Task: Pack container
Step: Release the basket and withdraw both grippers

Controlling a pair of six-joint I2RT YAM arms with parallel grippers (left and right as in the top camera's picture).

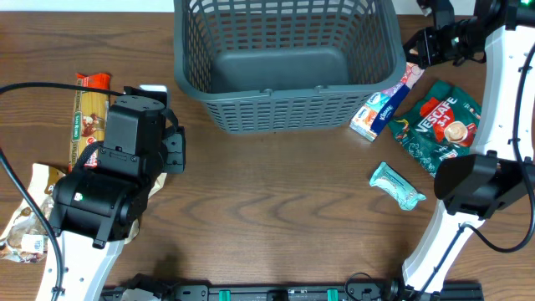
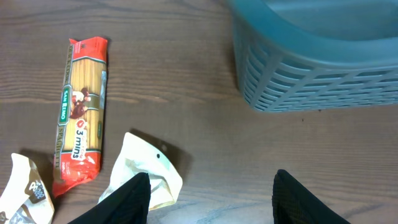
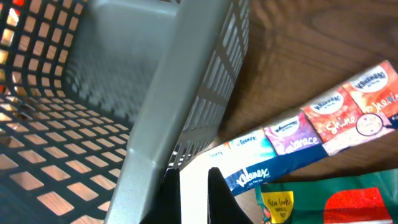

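Both arms: white links [image 1: 510, 92], blk joint housings [image 1: 104, 184], blk cables [image 1: 42, 84].

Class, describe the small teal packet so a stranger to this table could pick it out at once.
Start at the big grey basket. Right of it lie a Kleenex strip and a green Nescafe pouch. The packet lies below both in the overhead view, alone, the smallest thing there, in a pale teal wrapper.

Container [image 1: 284, 110]: large dark grey plastic basket, rectangular, with slatted lattice sides, thick rim and solid base. Stands upright on the wooden table [image 1: 276, 192], top centre in the overhead view, far edge out of frame. Base shows bare.
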